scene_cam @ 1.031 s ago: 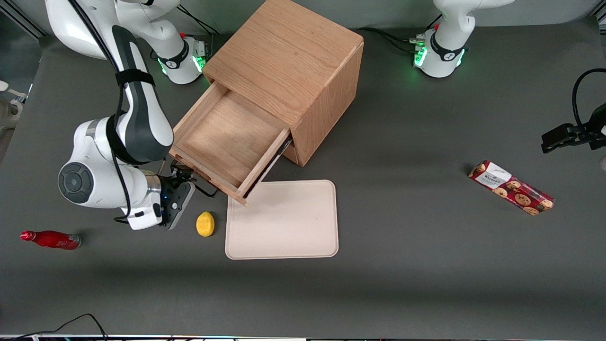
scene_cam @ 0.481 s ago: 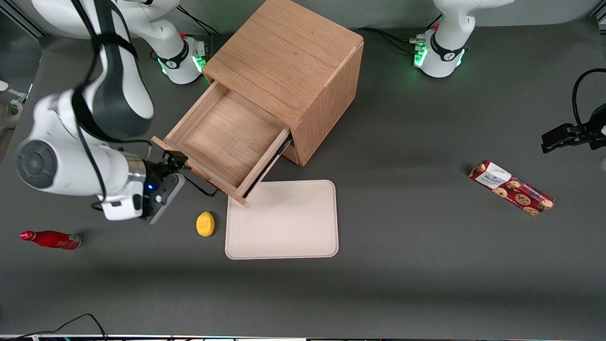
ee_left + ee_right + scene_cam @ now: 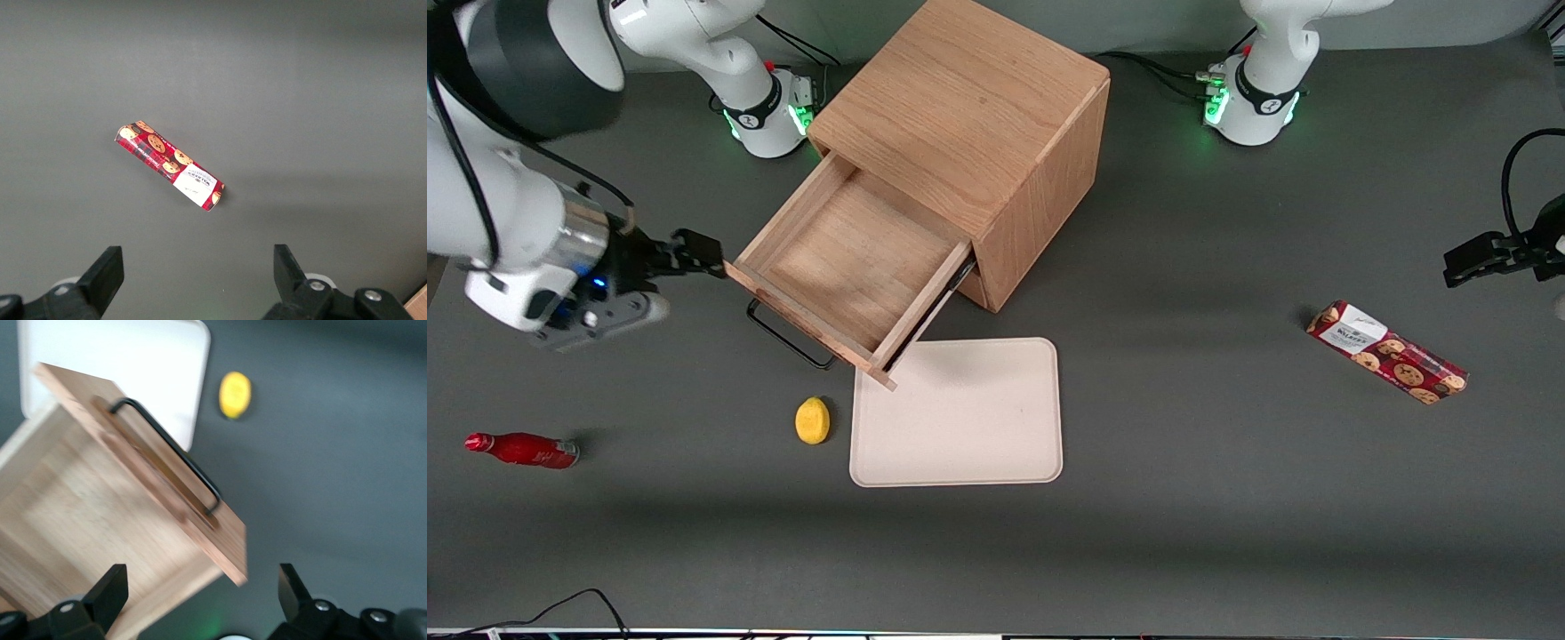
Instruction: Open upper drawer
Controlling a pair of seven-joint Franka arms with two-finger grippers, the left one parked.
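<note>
Your cabinet [image 3: 978, 133] stands near the desk's farther edge, and its upper drawer [image 3: 845, 267] is pulled well out, tray bare, above the tray mat's [image 3: 958, 413] corner. The gripper [image 3: 694, 253] hangs beside the drawer front's corner, clear of the handle [image 3: 787, 342], jaws wide and holding nothing. The opening looks done; you need only retreat. A lemon [image 3: 812, 420] lies nearby.

The lower drawer is hidden beneath the pulled-out upper drawer [image 3: 852, 267]. The gripper [image 3: 694, 253] shows its jaws spread, fingers cut off by the wrist view's edge. The cookie box [image 3: 1386, 352] print is unreadable.
</note>
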